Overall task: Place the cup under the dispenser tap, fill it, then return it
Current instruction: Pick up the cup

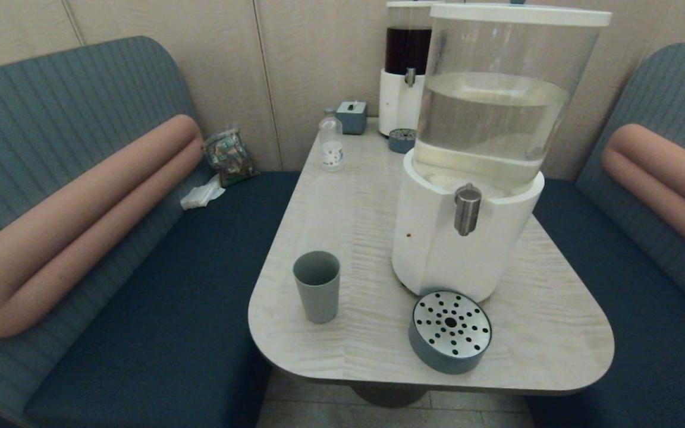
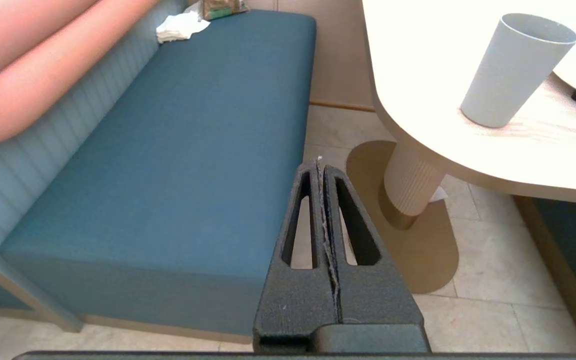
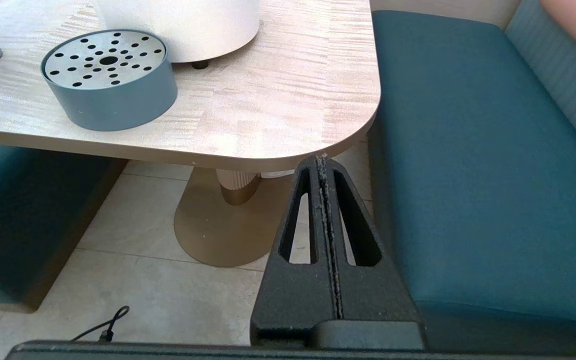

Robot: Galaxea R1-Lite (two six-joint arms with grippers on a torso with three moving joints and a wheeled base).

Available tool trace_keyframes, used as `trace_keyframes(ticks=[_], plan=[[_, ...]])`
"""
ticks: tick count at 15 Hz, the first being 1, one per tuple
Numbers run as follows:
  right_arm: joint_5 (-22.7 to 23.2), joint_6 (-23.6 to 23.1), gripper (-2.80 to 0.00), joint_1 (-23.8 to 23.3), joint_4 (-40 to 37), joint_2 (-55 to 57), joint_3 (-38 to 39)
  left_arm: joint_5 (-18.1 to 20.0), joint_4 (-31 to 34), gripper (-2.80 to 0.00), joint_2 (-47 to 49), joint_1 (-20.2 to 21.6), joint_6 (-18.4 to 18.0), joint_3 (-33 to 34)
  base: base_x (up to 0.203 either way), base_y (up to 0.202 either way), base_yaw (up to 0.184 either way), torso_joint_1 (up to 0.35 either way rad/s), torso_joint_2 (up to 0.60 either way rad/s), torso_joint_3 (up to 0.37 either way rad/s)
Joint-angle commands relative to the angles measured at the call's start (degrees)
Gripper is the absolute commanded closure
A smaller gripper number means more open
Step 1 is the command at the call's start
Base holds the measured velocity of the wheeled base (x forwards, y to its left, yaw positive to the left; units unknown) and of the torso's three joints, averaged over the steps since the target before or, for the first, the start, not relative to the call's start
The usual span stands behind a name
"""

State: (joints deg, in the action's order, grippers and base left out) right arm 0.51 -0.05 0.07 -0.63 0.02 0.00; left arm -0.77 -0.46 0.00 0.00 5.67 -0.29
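The grey-blue cup stands upright and empty near the table's front left edge, also seen in the left wrist view as the cup. The brushed-metal dispenser tap sticks out of the white-based dispenser, above and behind the round drip tray. My left gripper hangs shut and empty below table height, off the table's left front, over the floor beside the bench. My right gripper is shut and empty too, just below the table's front right corner. Neither arm shows in the head view.
The drip tray sits in front of the dispenser base. A small clear bottle, a grey box, a dark-liquid dispenser and a second tray stand at the back. Benches flank the table.
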Motion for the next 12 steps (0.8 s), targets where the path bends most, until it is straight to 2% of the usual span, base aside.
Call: trace_keyframes(ticks=[1, 2, 4, 7, 9, 12], plan=[[0.0, 0.0, 0.0, -0.1, 0.0, 0.0, 0.0, 0.2, 0.5, 0.0, -0.1, 0.0, -0.9, -0.2, 0.0, 0.0, 0.0, 0.0, 0.0, 0.0], [0.0, 0.0, 0.0, -0.1, 0.0, 0.0, 0.0, 0.2, 0.6, 0.0, -0.1, 0.0, -1.2, -0.2, 0.0, 0.0, 0.0, 0.0, 0.0, 0.0], [0.0, 0.0, 0.0, 0.0, 0.0, 0.0, 0.0, 1.3, 2.6, 0.0, 0.0, 0.0, -4.0, -1.1, 0.0, 0.0, 0.0, 0.0, 0.0, 0.0], [0.0, 0.0, 0.0, 0.0, 0.0, 0.0, 0.0, 2.1, 3.0, 0.0, 0.0, 0.0, -4.0, -3.1, 0.0, 0.0, 0.0, 0.0, 0.0, 0.0], [0.0, 0.0, 0.0, 0.0, 0.0, 0.0, 0.0, 3.2, 4.6, 0.0, 1.4, 0.0, -2.4, -9.9, 0.0, 0.0, 0.0, 0.0, 0.0, 0.0], [0.0, 0.0, 0.0, -0.1, 0.0, 0.0, 0.0, 9.7, 6.8, 0.0, 10.7, -0.1, 1.1, -21.9, 0.0, 0.0, 0.0, 0.0, 0.0, 0.0]])
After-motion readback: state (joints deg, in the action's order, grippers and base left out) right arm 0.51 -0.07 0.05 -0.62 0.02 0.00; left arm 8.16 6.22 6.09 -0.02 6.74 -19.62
